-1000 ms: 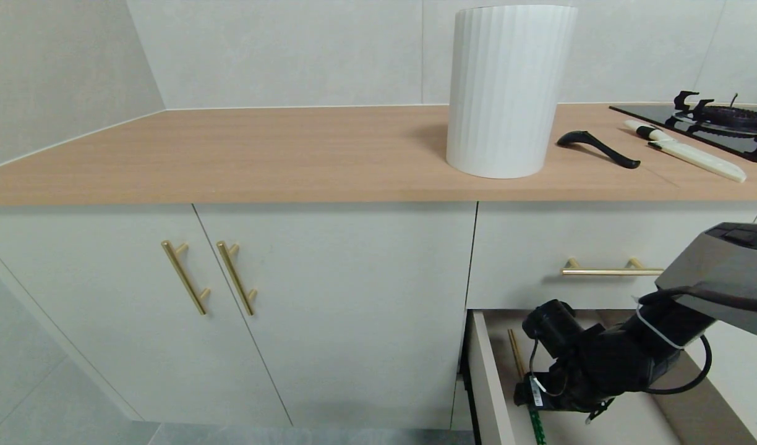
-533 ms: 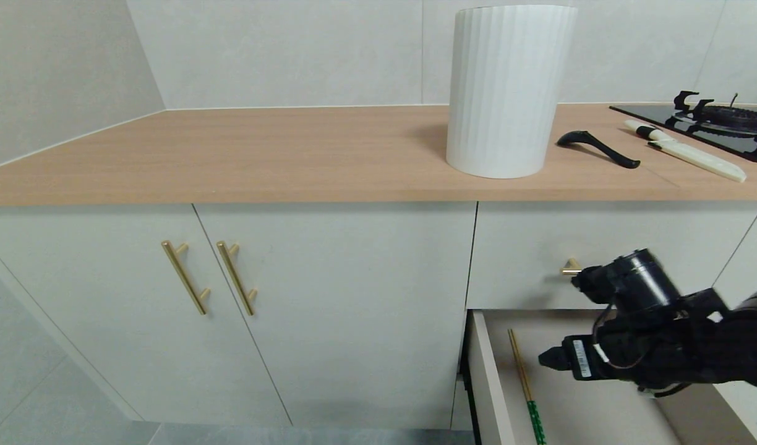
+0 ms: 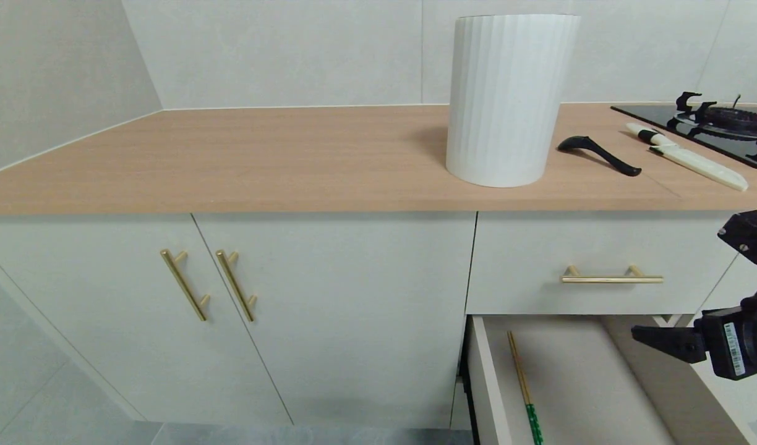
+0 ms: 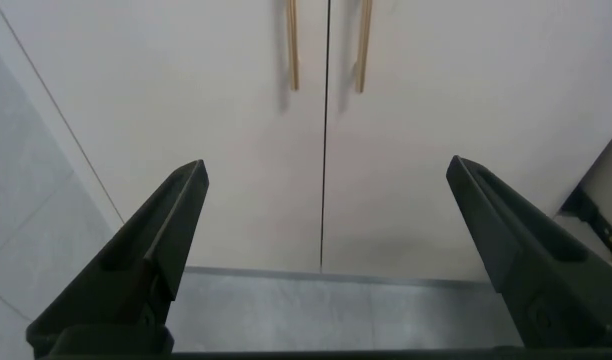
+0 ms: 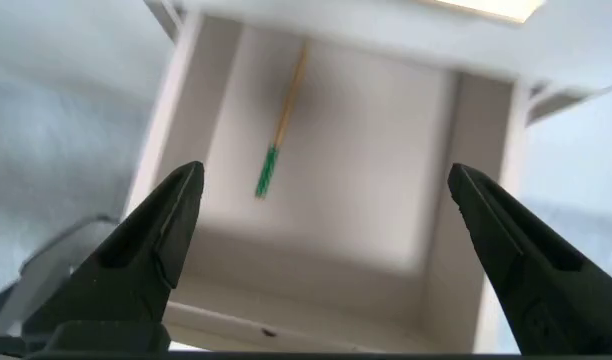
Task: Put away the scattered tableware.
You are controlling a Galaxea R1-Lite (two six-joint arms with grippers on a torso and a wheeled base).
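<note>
A pair of gold chopsticks with green ends lies along the left side of the open lower drawer. My right gripper hangs open and empty above that drawer, looking down on the chopsticks. In the head view one of its fingers shows at the right edge, over the right side wall of the drawer. On the counter lie a black-handled utensil and a white knife. My left gripper is open, low in front of the cabinet doors.
A tall white ribbed container stands on the wooden counter. A gas hob sits at the far right. The upper drawer with a gold handle is closed, as are the two doors with gold handles.
My right gripper has risen out of the drawer and drawn back to the right, leaving the chopsticks lying there. The head camera has tilted slightly.
</note>
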